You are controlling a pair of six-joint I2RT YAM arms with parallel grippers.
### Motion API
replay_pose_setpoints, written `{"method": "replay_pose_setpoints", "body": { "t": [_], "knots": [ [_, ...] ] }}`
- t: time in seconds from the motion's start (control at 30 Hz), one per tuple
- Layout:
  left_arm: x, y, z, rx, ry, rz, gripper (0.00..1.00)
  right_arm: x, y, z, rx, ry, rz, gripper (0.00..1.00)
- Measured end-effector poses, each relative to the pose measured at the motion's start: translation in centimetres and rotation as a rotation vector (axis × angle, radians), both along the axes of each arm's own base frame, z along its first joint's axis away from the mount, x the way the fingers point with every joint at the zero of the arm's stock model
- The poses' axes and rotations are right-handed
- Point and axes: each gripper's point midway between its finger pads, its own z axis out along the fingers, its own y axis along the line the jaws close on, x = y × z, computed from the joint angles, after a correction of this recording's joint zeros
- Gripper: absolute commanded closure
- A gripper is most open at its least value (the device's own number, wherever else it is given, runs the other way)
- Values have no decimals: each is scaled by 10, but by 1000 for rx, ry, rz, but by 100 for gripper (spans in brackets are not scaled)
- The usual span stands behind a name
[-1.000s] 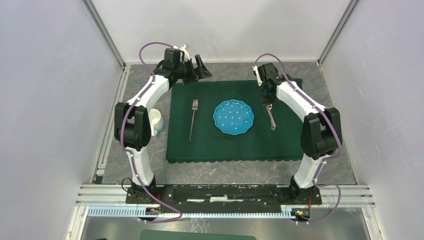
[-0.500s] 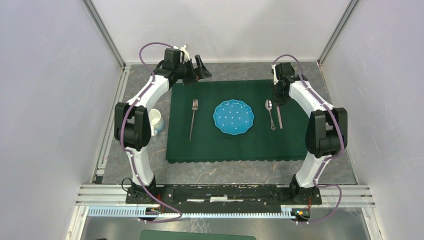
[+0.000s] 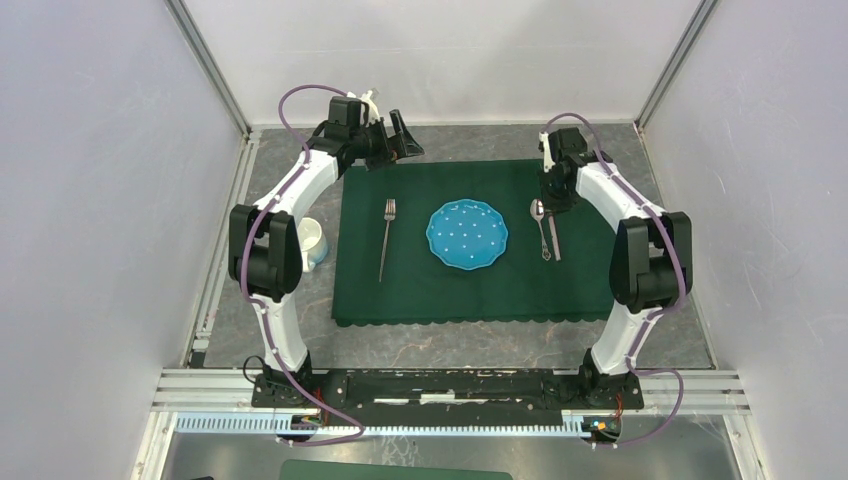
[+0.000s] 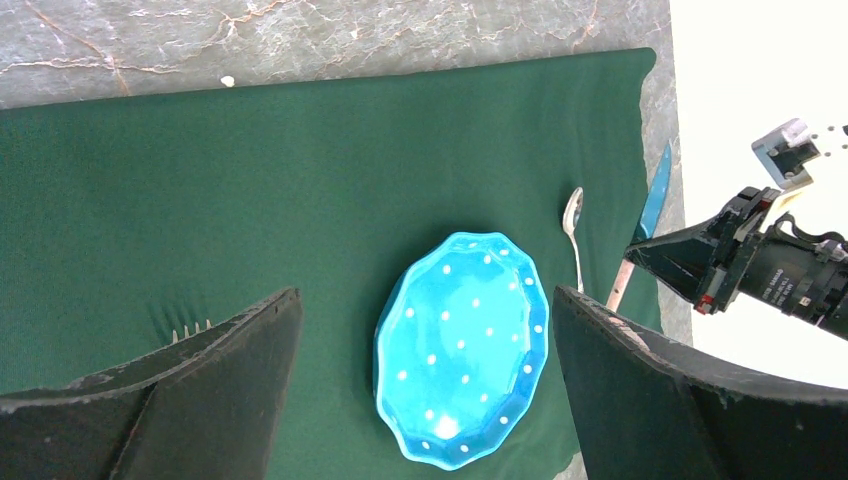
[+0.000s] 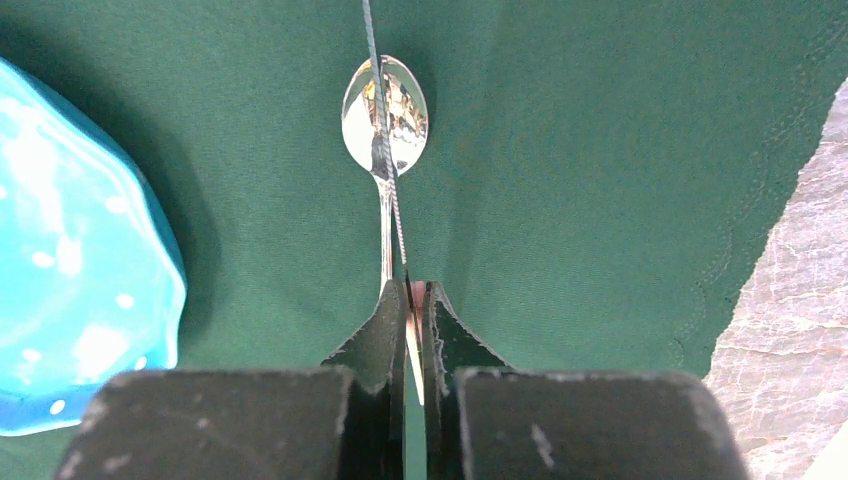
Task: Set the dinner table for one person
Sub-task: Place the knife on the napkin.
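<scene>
Tableware lies on the dark green scallop-edged cloth (image 3: 440, 290) spread over the dark-grey stone-look dinner table (image 3: 450, 345): a silver metal fork (image 3: 386, 240) left of a round turquoise white-dotted plate (image 3: 467, 235), and a shiny silver spoon (image 5: 408, 112) to its right. The right gripper (image 5: 410, 290) pinches a thin pale-handled knife (image 4: 655, 195), its blade running just beside the spoon. The left gripper (image 3: 405, 140) hangs spread wide above the cloth's far left corner.

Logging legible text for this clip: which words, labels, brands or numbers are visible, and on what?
None readable in any view.
The blue plate carries only white dots, no lettering.
The fork, spoon, knife, white mug and green cloth show no words, numbers or logos.
</scene>
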Motion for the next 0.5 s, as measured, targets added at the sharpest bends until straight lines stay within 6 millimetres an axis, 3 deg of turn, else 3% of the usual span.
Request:
{"method": "replay_pose_setpoints", "body": {
  "t": [0.23,0.5],
  "knots": [
    [0,0,0,0,0,0,0,-9,-1,-14,-6,37,2,100],
    [0,0,0,0,0,0,0,-6,-6,-17,-9,35,-1,100]
  ]
}}
